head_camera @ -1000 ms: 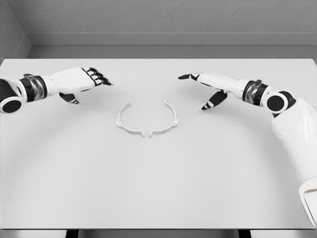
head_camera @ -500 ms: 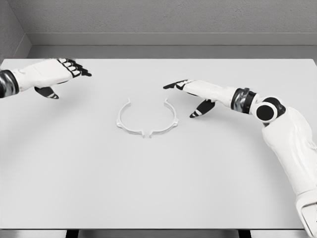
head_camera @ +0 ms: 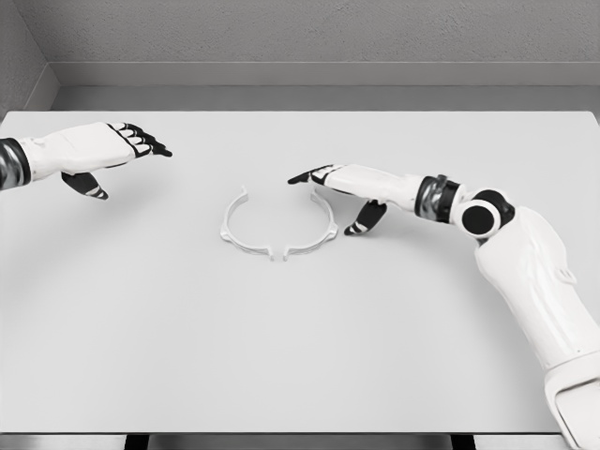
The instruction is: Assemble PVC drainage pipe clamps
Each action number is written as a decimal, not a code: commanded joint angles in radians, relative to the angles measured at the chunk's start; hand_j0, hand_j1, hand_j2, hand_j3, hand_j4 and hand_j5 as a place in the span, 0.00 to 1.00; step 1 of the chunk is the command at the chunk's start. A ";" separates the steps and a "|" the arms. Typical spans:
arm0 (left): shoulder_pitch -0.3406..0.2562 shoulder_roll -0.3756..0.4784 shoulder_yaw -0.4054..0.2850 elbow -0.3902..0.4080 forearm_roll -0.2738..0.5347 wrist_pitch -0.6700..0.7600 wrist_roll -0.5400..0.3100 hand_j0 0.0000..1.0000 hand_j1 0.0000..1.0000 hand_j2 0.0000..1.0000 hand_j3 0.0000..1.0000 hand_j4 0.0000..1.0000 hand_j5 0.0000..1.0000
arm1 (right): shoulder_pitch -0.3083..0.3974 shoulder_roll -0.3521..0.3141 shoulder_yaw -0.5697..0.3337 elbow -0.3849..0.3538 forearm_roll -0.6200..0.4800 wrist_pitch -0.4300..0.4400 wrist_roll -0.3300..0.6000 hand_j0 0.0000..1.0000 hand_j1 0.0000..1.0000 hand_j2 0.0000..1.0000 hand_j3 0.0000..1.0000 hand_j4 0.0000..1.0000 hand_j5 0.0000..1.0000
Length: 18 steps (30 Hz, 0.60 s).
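Note:
Two white curved clamp halves lie flat on the white table point(head_camera: 300, 356), their lower ends nearly meeting to form an open ring. The left half point(head_camera: 234, 230) curves on the left, the right half point(head_camera: 319, 234) on the right. My right hand point(head_camera: 323, 183) reaches in from the right with fingers stretched flat, its fingertips point(head_camera: 298, 177) just above the upper end of the right half and its thumb beside that half. It holds nothing. My left hand point(head_camera: 112, 150) hovers far left, open, well away from the clamp.
A grey wall point(head_camera: 300, 37) rises behind the table's far edge. Nothing else stands on the table besides the clamp pieces.
My right hand has slid left, from clear of the ring to over the right half's upper end. My left hand drew back to the left earlier and has barely moved since.

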 commanded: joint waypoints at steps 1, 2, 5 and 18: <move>0.000 0.000 0.001 -0.001 0.006 0.001 -0.001 1.00 1.00 1.00 1.00 1.00 1.00 | -0.002 0.014 0.005 0.001 -0.002 0.002 0.000 1.00 1.00 1.00 1.00 1.00 1.00; 0.002 0.000 0.001 -0.001 0.007 0.001 -0.001 1.00 1.00 1.00 1.00 1.00 1.00 | -0.002 0.018 0.006 0.001 -0.002 0.002 0.000 1.00 1.00 1.00 1.00 1.00 1.00; 0.002 0.000 0.002 -0.008 0.015 0.001 -0.001 1.00 1.00 1.00 1.00 1.00 1.00 | -0.006 0.024 0.006 -0.001 -0.002 0.002 0.000 1.00 1.00 1.00 1.00 1.00 1.00; 0.011 -0.001 0.005 -0.030 0.023 0.001 -0.007 1.00 1.00 1.00 1.00 1.00 1.00 | -0.014 0.014 0.005 0.005 -0.002 0.002 0.000 1.00 1.00 1.00 1.00 1.00 1.00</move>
